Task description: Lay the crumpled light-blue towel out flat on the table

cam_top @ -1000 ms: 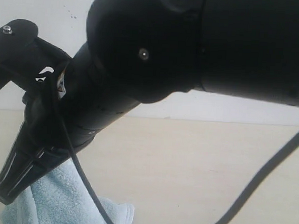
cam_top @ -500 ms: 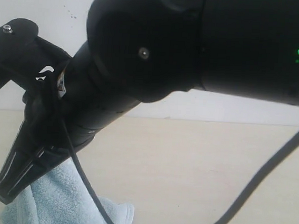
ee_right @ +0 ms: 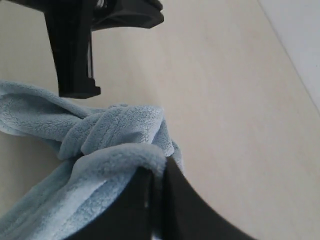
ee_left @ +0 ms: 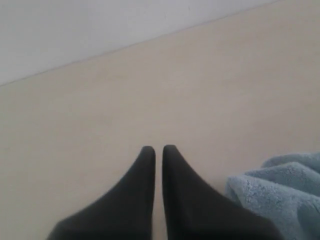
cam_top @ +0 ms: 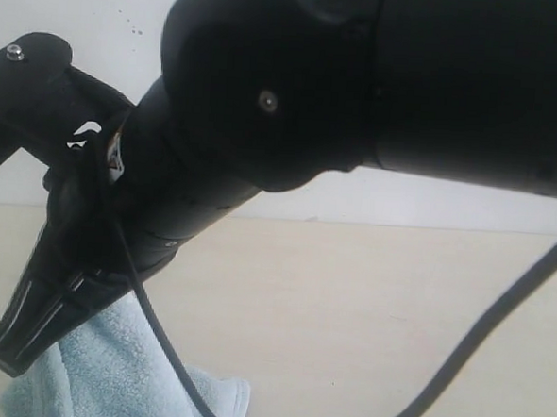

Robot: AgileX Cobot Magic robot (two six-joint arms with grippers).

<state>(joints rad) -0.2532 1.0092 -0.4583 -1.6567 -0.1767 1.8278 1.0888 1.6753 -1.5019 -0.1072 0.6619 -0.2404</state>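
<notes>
Obs: right claw [ee_right: 157,172] is pinching a towel [ee_right: 115,132] fold; left claw [ee_left: 158,149] is sitting closed, empty. Cloth is looking soft, limp, light; probably best gripping an edge.

**Three Close Views, One Corner of the Counter**

The exterior camera sits low, hard up behind a black arm [cam_top: 410,75], facing the white wall [cam_top: 73,7] across the counter [cam_top: 367,308]. Each wrist camera looks along its own tips, the left claw [ee_left: 158,149] and the right claw [ee_right: 157,172], close over the counter. All three catch the towel [cam_top: 108,373].
</notes>
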